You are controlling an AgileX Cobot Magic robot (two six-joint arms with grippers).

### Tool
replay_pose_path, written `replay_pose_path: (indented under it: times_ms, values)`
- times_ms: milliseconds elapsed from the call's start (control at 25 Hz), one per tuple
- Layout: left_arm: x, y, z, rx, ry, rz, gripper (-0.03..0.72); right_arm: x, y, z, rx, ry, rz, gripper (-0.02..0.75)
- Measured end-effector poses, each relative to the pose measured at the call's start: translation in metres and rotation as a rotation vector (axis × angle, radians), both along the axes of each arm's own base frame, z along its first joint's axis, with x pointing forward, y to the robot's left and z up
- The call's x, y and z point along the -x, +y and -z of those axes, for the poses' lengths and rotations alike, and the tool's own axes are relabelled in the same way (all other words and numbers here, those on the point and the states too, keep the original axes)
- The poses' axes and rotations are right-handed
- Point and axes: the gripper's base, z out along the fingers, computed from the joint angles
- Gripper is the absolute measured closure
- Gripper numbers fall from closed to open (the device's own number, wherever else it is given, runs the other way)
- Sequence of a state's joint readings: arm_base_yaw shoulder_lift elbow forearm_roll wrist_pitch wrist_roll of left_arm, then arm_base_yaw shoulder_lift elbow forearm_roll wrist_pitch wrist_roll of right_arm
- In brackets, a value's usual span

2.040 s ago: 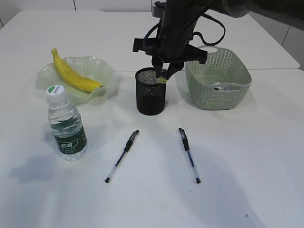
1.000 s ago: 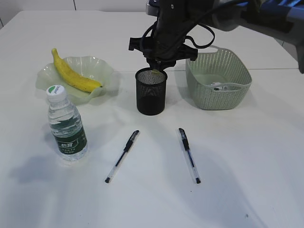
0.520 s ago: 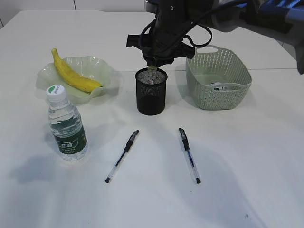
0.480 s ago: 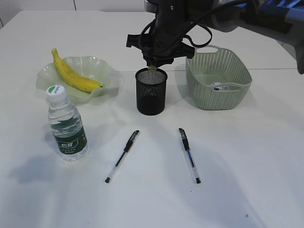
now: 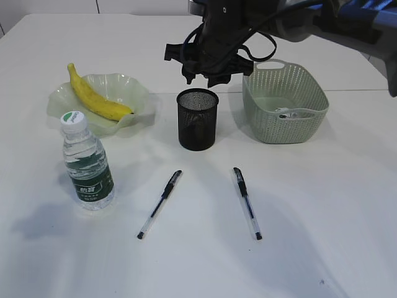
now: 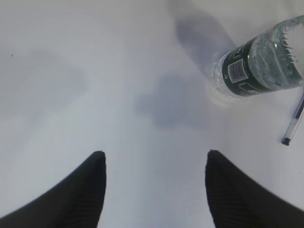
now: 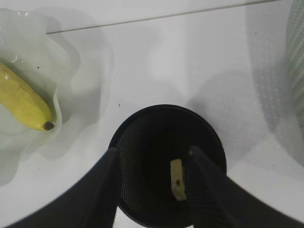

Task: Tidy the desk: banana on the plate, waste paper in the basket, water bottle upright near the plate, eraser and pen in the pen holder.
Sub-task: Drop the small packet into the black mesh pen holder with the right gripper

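The black mesh pen holder [image 5: 197, 119] stands mid-table. My right gripper [image 5: 203, 77] hangs open just above it; in the right wrist view [image 7: 152, 151] its fingers straddle the holder [image 7: 137, 147], and a pale yellow eraser [image 7: 177, 179] lies inside. Two pens lie in front: one at left [image 5: 160, 203], one at right [image 5: 247, 202]. The banana [image 5: 96, 97] lies on the pale green plate [image 5: 133, 87]. The water bottle [image 5: 87, 163] stands upright near the plate. Crumpled paper [image 5: 291, 113] lies in the green basket [image 5: 284, 127]. My left gripper [image 6: 153, 153] is open over bare table, with the bottle [image 6: 259, 66] and a pen tip [image 6: 293, 122] ahead at right.
The table is white, with a seam [image 5: 353, 90] running behind the basket. The plate [image 7: 28, 95] and banana [image 7: 21, 102] show at the left of the right wrist view. The basket's wall [image 7: 297, 71] is at its right edge.
The right gripper moved left over the pen holder holding the eraser, then opened. The eraser dropped into the holder, and the gripper has stayed at about the same height.
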State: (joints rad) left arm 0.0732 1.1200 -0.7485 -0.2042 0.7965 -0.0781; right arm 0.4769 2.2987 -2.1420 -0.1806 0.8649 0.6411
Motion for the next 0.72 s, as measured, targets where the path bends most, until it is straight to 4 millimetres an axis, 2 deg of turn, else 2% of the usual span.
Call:
replay_pose_path:
  times_ms: [160, 320, 480, 720]
  values:
    - [0.000, 0.000, 0.000, 0.000, 0.000, 0.000, 0.223, 0.002, 0.000, 0.002, -0.003, 0.033, 0.006, 0.396]
    - [0.000, 0.000, 0.000, 0.000, 0.002, 0.000, 0.223, 0.010, -0.003, -0.003, 0.035, 0.135, 0.008, 0.393]
    - [0.000, 0.000, 0.000, 0.000, 0.002, 0.000, 0.223, 0.019, -0.008, -0.015, 0.134, 0.216, -0.081, 0.393]
    - [0.001, 0.000, 0.000, 0.001, 0.006, 0.001, 0.223, 0.021, -0.006, -0.021, 0.162, 0.215, -0.179, 0.395]
